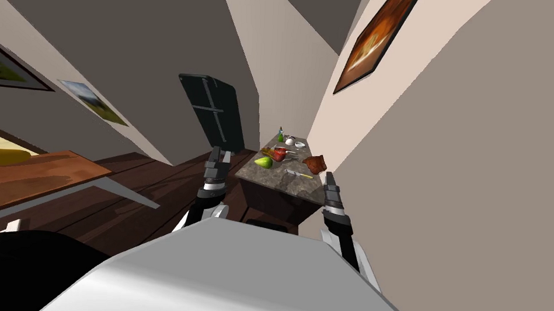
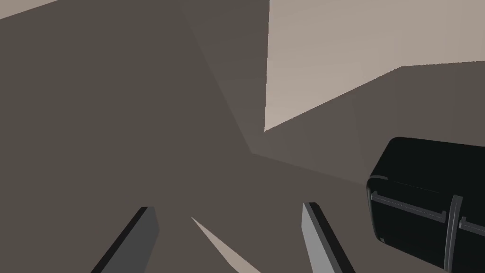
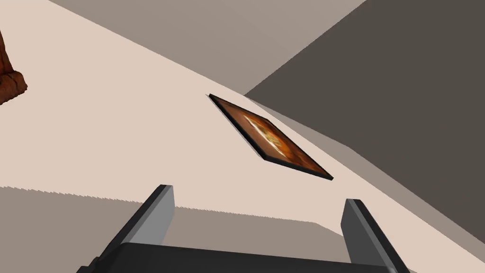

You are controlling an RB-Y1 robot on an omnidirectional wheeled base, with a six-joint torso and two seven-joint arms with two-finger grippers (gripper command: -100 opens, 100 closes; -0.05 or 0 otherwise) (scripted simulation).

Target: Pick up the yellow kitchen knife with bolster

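A small knife with a yellow handle and a grey blade [image 1: 299, 174] lies flat on the near part of a stone-topped counter [image 1: 269, 179] ahead of me in the head view. My right gripper [image 1: 329, 177] is raised in front of the right-hand wall, still well short of the knife, and its fingers [image 3: 158, 218] stand open with nothing between them. Left of the counter, over the floor, my left gripper [image 1: 218, 154] is raised and its fingers [image 2: 318, 237] are also open and empty.
Further along the counter lie a green pear-like fruit [image 1: 263, 162], a red item [image 1: 279, 154], a brown lump [image 1: 315, 162], a green bottle [image 1: 281, 134] and white dishes [image 1: 294, 141]. A black fridge [image 1: 213, 110] stands behind. A wall runs along the right, and a wooden table [image 1: 29, 178] stands left.
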